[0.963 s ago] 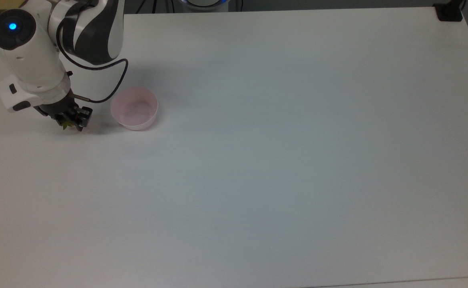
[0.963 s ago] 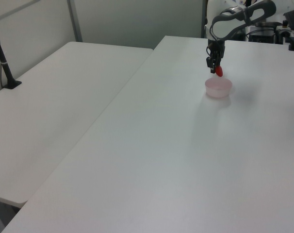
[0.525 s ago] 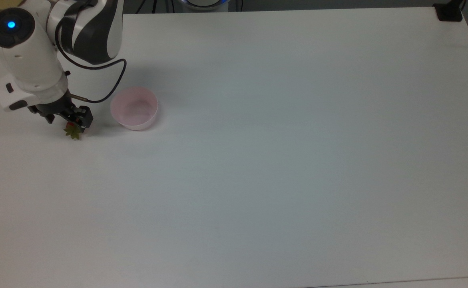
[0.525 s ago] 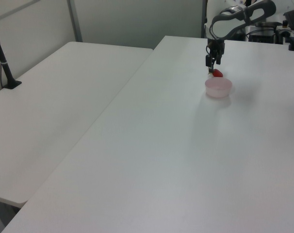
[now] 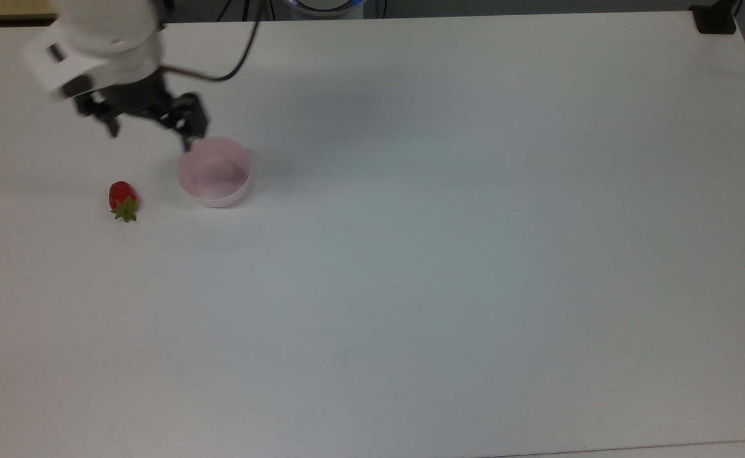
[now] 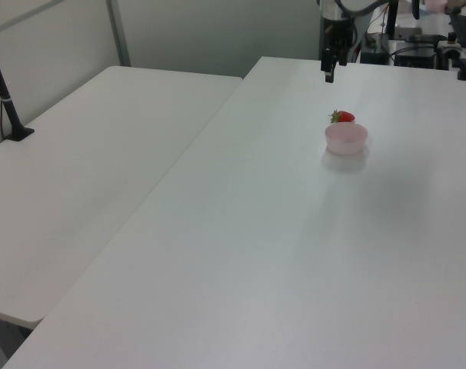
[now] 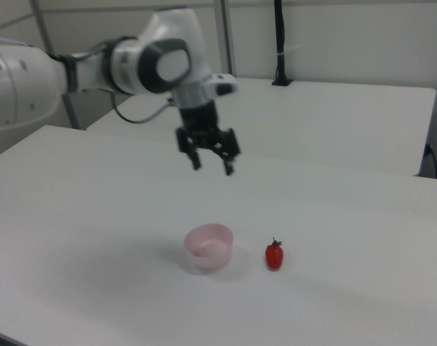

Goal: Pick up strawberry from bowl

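Strawberry point(image 5: 123, 198) out on the white table point(image 5: 448, 254), lying on its side, red body with the green cap pointing toward the bottom edge in the top view, and it sits just beside the pink bowl point(image 5: 214, 172), on the top view's left of it, a clear gap of bare tabletop between the two. From the right view the strawberry point(image 7: 275, 255) stands to the right view's right of the bowl point(image 7: 209, 246), not touching it. In the left view the fruit point(image 6: 343, 117) peeks out just behind the bowl's point(image 6: 346, 138) far rim. Nothing to see inside the bowl but its pale pink floor. Up above, the gripper point(image 5: 149, 130) hangs in the air well clear of the table, fingers spread wide with nothing between them; the right view has the gripper point(image 7: 212, 163) high over the bowl and a little toward the right view's left of the strawberry, fingertips pointing down. In the left view the gripper point(image 6: 327, 74) sits far back over the table.
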{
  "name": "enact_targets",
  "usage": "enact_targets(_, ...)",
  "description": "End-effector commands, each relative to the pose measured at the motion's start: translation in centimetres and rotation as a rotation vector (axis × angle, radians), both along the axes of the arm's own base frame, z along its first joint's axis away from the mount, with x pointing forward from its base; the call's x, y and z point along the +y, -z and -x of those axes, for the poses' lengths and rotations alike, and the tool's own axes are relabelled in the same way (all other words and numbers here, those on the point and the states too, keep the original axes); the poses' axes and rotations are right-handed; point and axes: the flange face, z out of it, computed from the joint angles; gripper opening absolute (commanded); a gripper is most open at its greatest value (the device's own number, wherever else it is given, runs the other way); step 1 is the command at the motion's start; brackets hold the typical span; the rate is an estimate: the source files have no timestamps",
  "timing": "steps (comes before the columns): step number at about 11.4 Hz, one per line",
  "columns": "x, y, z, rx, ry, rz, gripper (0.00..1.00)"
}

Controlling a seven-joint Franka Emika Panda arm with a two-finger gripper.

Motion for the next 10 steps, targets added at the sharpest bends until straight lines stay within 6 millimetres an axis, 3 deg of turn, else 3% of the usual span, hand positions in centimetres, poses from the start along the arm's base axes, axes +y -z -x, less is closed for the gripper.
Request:
enact_targets(1,9.0,-5.2,3.6,0.065,-0.004,0.004,1.0)
enact_targets(2,11.0,-6.5,4.0,0.047,-0.012,0.005,1.0)
enact_targets(4,12.4,-8.8,5.4,0.013,-0.018,-0.043,1.0)
enact_targets(6,13.7,-9.5,6.9,0.059,-0.032,-0.071,1.0)
enact_targets(10,13.2,-10.1,7.3,0.056,-0.028,-0.073,1.0)
